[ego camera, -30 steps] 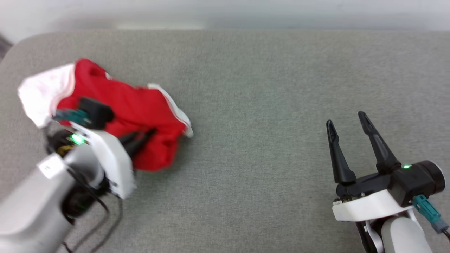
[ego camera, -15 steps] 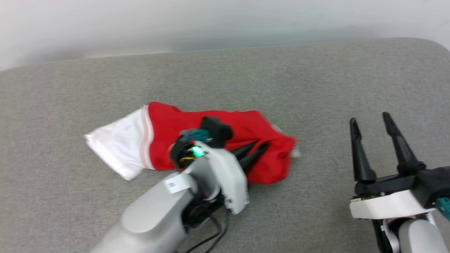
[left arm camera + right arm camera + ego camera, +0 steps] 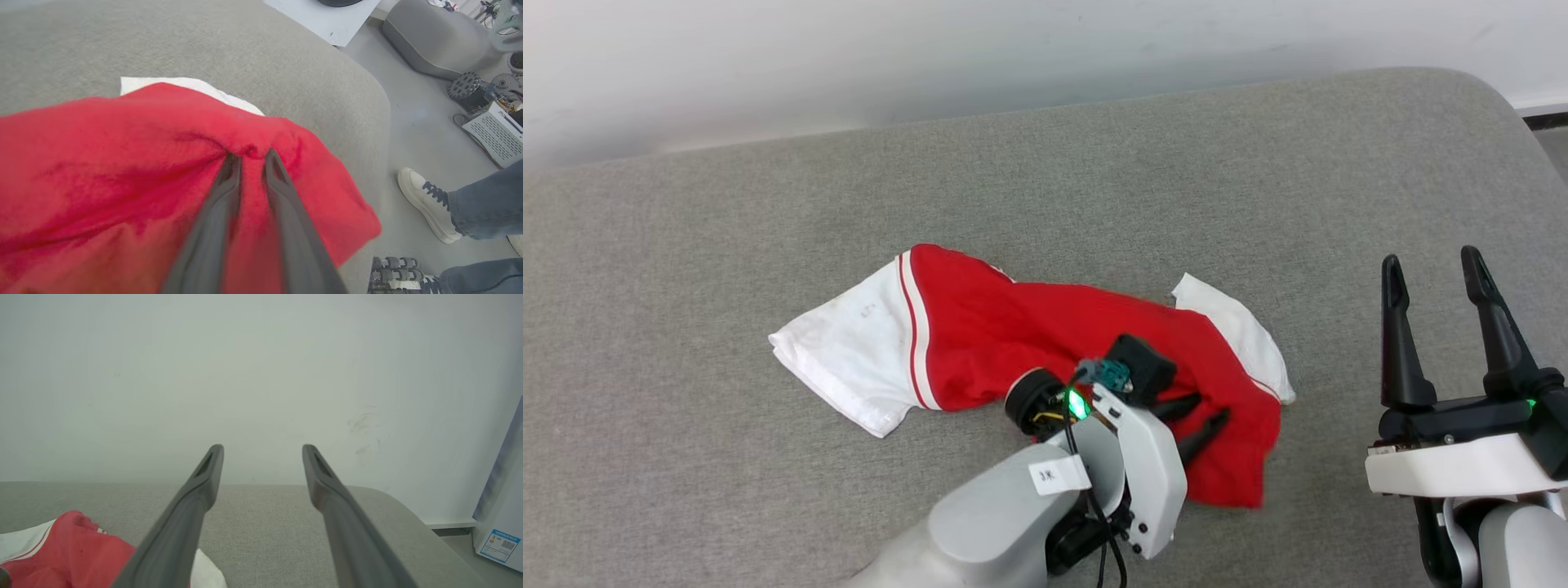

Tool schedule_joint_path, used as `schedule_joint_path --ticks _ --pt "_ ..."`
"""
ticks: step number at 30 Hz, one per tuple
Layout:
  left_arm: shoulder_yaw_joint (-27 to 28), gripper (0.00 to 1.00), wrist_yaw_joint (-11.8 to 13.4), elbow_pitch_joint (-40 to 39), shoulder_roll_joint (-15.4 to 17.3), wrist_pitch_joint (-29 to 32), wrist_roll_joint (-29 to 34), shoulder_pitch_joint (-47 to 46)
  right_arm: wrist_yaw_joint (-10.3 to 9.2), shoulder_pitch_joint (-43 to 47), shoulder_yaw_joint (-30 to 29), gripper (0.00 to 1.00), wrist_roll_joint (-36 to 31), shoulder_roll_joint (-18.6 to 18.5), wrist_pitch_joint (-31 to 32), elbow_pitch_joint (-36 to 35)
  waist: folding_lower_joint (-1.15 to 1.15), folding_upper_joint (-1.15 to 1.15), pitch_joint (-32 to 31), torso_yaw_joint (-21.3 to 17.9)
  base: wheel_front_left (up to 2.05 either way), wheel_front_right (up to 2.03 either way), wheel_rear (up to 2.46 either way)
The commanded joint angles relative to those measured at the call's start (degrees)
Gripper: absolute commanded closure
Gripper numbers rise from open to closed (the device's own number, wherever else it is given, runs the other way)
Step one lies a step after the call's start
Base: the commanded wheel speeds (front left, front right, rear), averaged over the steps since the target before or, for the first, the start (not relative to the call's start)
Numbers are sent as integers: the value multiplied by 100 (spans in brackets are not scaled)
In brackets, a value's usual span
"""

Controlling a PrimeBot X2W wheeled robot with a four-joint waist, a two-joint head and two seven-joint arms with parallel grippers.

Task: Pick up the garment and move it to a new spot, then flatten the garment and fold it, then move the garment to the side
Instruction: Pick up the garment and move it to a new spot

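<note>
The garment (image 3: 1013, 335) is a red jersey with white sleeves, lying crumpled across the middle of the grey padded surface (image 3: 1094, 180). My left gripper (image 3: 1209, 410) sits over its right part, nearly shut. In the left wrist view the left gripper (image 3: 251, 154) has a puckered fold of the red garment (image 3: 122, 163) between its tips. My right gripper (image 3: 1429, 261) hovers open to the right of the cloth, holding nothing. In the right wrist view the right gripper (image 3: 261, 451) points at the wall, with the garment (image 3: 81, 539) at the lower left.
The padded surface ends in a rounded right edge (image 3: 367, 102), with floor beyond. A person's white shoe (image 3: 429, 204) and jeans leg stand there, near a white perforated box (image 3: 494, 130). A pale wall (image 3: 1013, 49) runs behind the surface.
The head camera has turned. My left gripper has dragged the garment rightward over the surface, and both white sleeves now show. Its fingers stand slightly further apart. The right gripper stays open.
</note>
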Motion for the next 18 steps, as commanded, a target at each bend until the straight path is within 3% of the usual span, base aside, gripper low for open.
schedule_joint_path --ticks 1,6,10,18 --pt "-161 0 -28 157 -26 -41 14 53 -2 23 -10 0 12 9 -12 36 0 0 -18 35 0 0 0" --pt "-182 0 -42 327 -66 -575 -41 -58 -2 141 -33 0 -69 9 -13 161 0 0 -165 277 0 0 0" --pt "98 0 -6 332 145 -1111 -41 -185 -2 206 -76 0 -138 9 -12 219 0 0 -338 517 0 0 0" --pt "1121 0 376 -146 1157 -1606 26 -49 -2 412 -126 0 -282 9 -13 302 0 0 -698 932 0 0 0"
